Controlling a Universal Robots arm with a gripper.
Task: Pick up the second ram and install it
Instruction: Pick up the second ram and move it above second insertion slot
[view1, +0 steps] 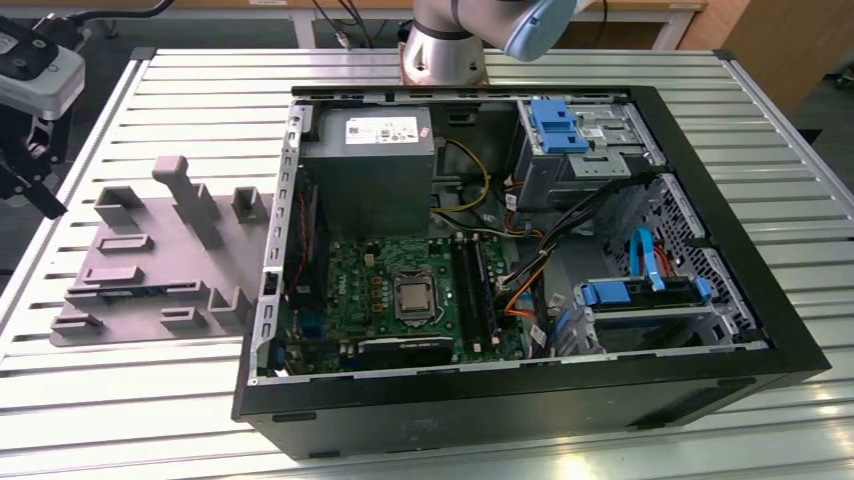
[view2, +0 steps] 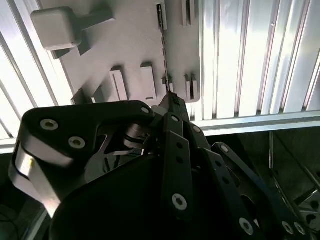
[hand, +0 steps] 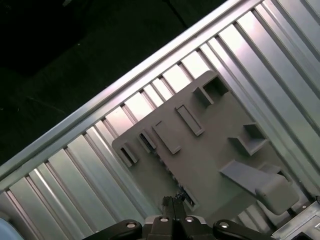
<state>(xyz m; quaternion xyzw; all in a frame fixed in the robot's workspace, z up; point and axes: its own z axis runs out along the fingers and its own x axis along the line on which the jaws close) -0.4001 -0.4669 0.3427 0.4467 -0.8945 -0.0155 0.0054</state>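
The main risk is that the hand (hand: 173, 201) goes down as it is. With its fingertips (hand: 169, 204) together it would strike the top edge of a thin memory stick instead of straddling it, and could knock the stick over or chip it. A light or off-centre pinch is a second risk. The stick could tilt in the grip, meet one of the long black slots (view1: 478, 290) on the motherboard (view1: 387, 270) crooked, and jam or bend under pressure. Loose cables (view1: 531, 278) lie just beside those slots and could snag.

In both wrist views the hand is pressed together, and I can make out nothing between the tips. It touches nothing and hangs above the grey holder (view1: 147, 225) on the bench (view1: 134, 400). The open computer case (view1: 534, 395) is well apart from it, toward the exterior view's right.

I cannot tell where the memory stick lies. A thin toothed line (view2: 164, 55) runs along the holder below the tips, and it may be the stick on edge or only a seam.
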